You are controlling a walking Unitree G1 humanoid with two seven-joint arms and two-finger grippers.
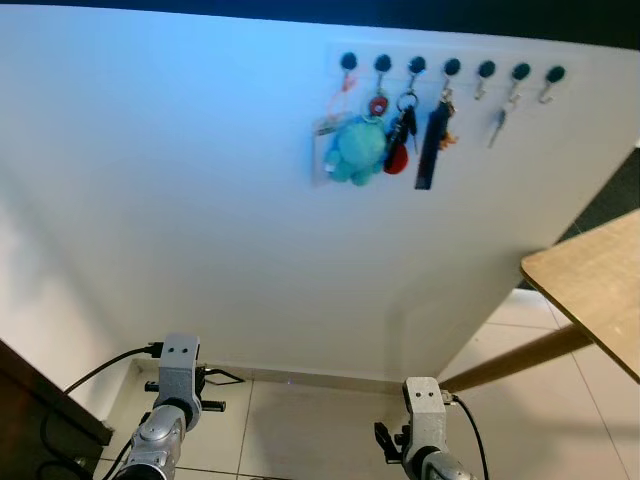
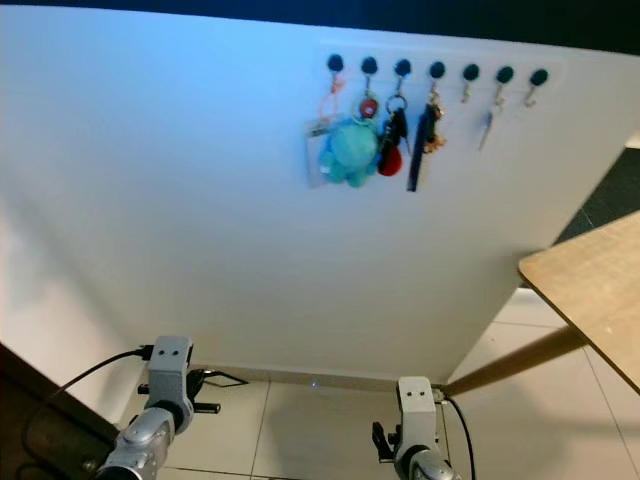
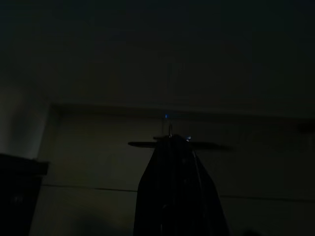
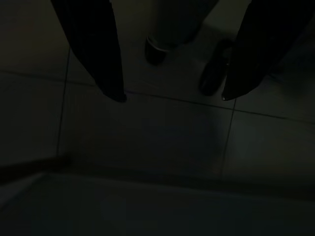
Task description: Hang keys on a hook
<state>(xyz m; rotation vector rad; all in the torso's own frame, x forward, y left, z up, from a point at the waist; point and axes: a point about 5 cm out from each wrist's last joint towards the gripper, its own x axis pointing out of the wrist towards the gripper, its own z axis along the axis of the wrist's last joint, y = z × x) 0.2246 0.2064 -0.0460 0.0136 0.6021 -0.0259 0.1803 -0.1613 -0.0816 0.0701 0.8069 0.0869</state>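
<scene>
Right gripper (image 4: 172,98) hangs low over floor tiles, fingers spread wide, empty. Left gripper (image 3: 178,147) holds a thin dark item with fingers pressed together. Keys (image 1: 402,135) hang on the hook rail (image 1: 450,68) near the wall's (image 1: 180,200) top edge, beside a teal plush (image 1: 355,150).

The head views are bright and fairly sharp. The white wall (image 1: 200,200) takes a cool, bluish light that is strongest in its upper middle and fades to a warmer, dimmer tone toward the lower left corner. A soft shadow spreads low along the wall and onto the floor tiles (image 1: 300,420). The things hanging on the row of hooks (image 1: 450,68) cast faint shadows just beside themselves. The wall's edges lean and bow with wide-lens distortion. Both wrist views are very dark and grainy. In the left one the left pincer (image 3: 170,142) is a black silhouette. In the right one the right pincer (image 4: 172,96) shows dim, spread fingers over faintly visible tile joints.
</scene>
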